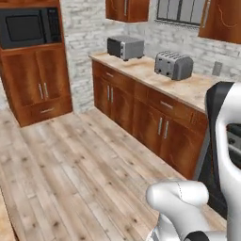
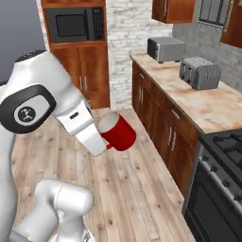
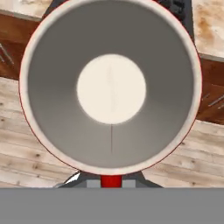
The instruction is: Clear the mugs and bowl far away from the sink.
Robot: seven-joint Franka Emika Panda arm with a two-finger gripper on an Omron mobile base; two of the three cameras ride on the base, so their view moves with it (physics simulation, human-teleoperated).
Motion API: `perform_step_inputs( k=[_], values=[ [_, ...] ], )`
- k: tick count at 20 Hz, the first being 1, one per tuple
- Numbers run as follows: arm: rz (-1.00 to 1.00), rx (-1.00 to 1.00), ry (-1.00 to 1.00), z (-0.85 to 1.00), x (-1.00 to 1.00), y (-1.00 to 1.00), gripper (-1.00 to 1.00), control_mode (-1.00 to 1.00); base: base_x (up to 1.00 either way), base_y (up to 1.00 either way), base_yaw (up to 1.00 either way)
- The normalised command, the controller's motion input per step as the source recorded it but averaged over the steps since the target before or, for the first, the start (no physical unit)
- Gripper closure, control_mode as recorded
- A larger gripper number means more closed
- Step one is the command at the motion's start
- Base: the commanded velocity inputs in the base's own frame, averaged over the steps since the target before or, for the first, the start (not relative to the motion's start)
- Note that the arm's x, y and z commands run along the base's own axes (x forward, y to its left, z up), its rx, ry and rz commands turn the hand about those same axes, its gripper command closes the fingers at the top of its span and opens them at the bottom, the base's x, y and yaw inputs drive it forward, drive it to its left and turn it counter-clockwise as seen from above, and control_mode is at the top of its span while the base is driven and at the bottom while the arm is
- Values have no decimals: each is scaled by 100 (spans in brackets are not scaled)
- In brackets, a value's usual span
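A red mug (image 2: 119, 133) with a pale inside hangs in the air over the wooden floor, lying on its side in the right base view. My gripper (image 2: 104, 138) is shut on it from the open end, at the tip of the white arm. In the hand view the mug (image 3: 110, 87) is seen straight into its mouth, with a grey wall and a white bottom. My gripper (image 3: 111, 181) clamps the red handle of the mug. The bowl and the sink are out of view.
A long wooden counter (image 2: 208, 111) runs along the right wall, carrying a toaster oven (image 2: 165, 48) and a toaster (image 2: 200, 72). A black stove (image 2: 223, 147) stands at its near end. A microwave (image 2: 73, 24) sits in the tall cabinet. Open floor (image 1: 70, 169) lies ahead.
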Motion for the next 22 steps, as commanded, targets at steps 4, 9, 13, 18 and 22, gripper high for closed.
perform_step_inputs(
  k=[4,9,13,18,22],
  values=[
    [0,0,0,0,0,0,100,100,0,0,-96],
    [0,0,0,0,0,0,100,100,28,58,-80],
    [0,0,0,0,0,0,100,100,88,98,-56],
    [0,0,0,0,0,0,100,100,100,73,-19],
    [0,0,0,0,0,0,100,100,100,30,7]
  ],
)
